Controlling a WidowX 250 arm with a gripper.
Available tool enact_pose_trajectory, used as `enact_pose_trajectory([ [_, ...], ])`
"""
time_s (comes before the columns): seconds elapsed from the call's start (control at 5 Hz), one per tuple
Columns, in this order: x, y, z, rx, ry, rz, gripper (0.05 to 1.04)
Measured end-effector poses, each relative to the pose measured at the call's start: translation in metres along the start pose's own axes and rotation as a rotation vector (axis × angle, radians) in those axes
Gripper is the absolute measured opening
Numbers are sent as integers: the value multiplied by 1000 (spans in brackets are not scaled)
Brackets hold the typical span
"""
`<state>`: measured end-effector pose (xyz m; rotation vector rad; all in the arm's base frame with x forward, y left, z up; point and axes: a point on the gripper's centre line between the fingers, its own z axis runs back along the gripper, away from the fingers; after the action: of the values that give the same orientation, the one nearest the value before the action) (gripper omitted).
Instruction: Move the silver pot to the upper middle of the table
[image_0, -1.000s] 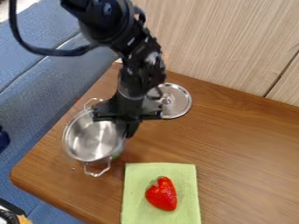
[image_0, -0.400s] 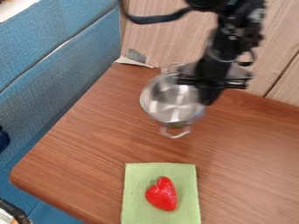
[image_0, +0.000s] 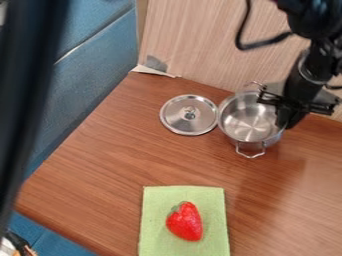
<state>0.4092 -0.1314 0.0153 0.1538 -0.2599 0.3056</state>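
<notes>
My gripper (image_0: 286, 119) hangs at the upper right of the table, shut on the right-hand rim of the silver pot (image_0: 246, 122). The pot is upright with its opening facing up, one handle toward the wall and the other toward the front. Its left side is close beside the silver lid, and part of its right wall is hidden behind the gripper.
The silver lid (image_0: 190, 115) lies on the wooden table (image_0: 120, 165) left of the pot. A green cloth (image_0: 155, 235) with a red strawberry (image_0: 184, 222) on it lies at the front. The wooden wall (image_0: 200, 45) rises behind the table's back edge.
The pot has travelled from the table's left side, past the lid, to the upper right, together with my gripper. A dark blurred shape has come in along the left edge.
</notes>
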Motion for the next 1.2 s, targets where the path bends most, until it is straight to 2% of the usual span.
enact_pose_trajectory([
  [0.4,2,-17,-22,16,30,-50,89],
  [0.6,1,-17,-23,16,32,-46,254],
  [0.8,-4,-13,-26,25,38,-48,526],
  [1.0,-8,-10,-23,13,40,-37,824],
  [1.2,-6,-10,-14,-6,25,-21,1007],
])
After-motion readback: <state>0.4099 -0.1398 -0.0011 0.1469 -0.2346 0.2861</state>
